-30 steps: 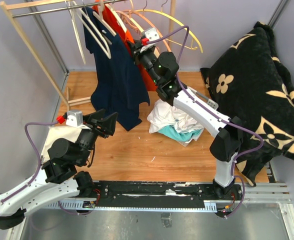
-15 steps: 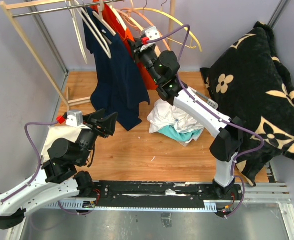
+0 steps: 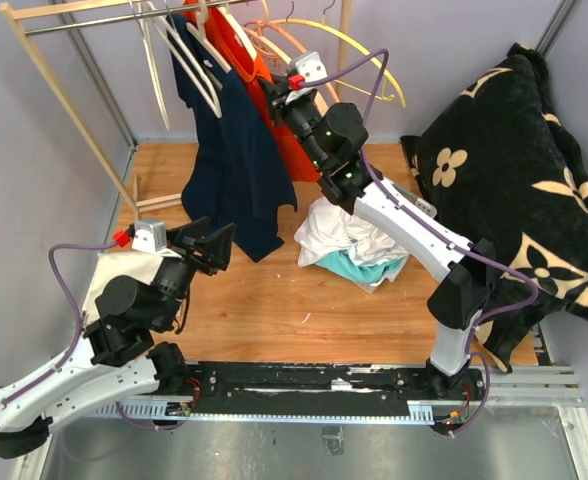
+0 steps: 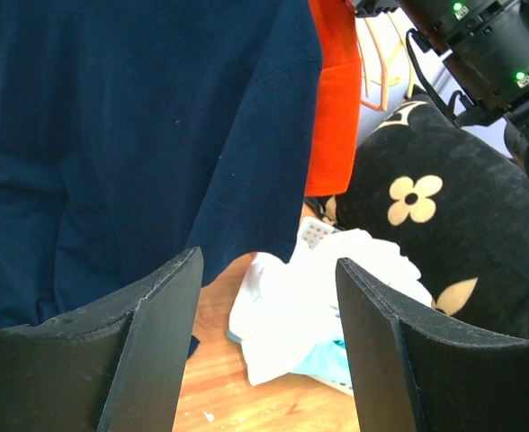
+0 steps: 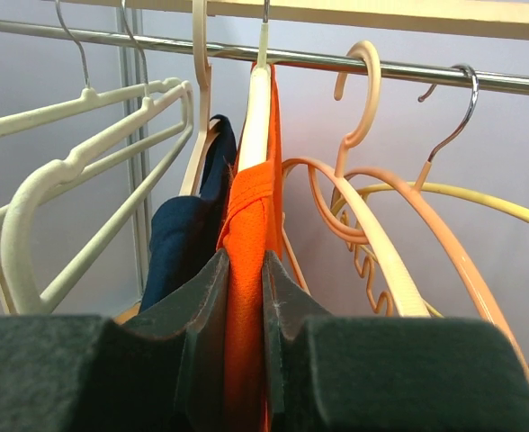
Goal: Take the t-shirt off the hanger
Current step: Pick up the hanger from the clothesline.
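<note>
The orange t-shirt (image 5: 246,202) is not yet off. Its collar sits over the cream hanger (image 5: 255,108), which hooks on the metal rail (image 5: 381,67) at the back of the worktop (image 3: 274,310). The cloth is bright and thin and hangs in soft folds, just beside a navy shirt (image 4: 138,117). The right pincer (image 5: 244,270) is clenched on the orange fabric just below the collar. Pulling it free of the hanger is what remains, I judge. The left pincer (image 4: 269,270) is released, low, facing the navy shirt, grasping nothing.
</note>
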Tool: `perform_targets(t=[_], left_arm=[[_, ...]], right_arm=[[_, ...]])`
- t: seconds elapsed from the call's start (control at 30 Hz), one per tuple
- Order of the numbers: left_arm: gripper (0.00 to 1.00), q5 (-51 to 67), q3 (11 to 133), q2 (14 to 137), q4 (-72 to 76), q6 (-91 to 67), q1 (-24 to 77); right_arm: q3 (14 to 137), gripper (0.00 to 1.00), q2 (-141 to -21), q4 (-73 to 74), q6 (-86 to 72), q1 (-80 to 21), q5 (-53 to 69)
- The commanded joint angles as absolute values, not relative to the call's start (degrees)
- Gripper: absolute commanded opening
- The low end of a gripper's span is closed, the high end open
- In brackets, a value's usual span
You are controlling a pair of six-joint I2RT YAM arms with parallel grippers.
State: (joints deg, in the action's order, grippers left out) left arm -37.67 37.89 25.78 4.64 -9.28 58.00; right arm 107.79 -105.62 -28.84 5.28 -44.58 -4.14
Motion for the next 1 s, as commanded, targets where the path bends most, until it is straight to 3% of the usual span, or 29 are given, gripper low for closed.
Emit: perform_targets(t=[0.0, 0.33, 0.97], left_arm=[[0.66, -38.92, 39.96, 26.21, 6.67, -8.39, 58.45], [0.66, -40.33, 42.18, 27.51, 6.76, -6.45, 58.39], [0.67, -37.56, 47.91, 37.26, 12.24, -4.97, 58.42]], right_arm=[[106.84, 0.01, -100.14, -37.44, 7.09, -45.66, -3.91], [99.02, 0.01, -94.11, -37.53, 7.3, -45.72, -4.14], [74.02, 0.01, -68.54, -36.08, 7.56, -46.6, -3.78]])
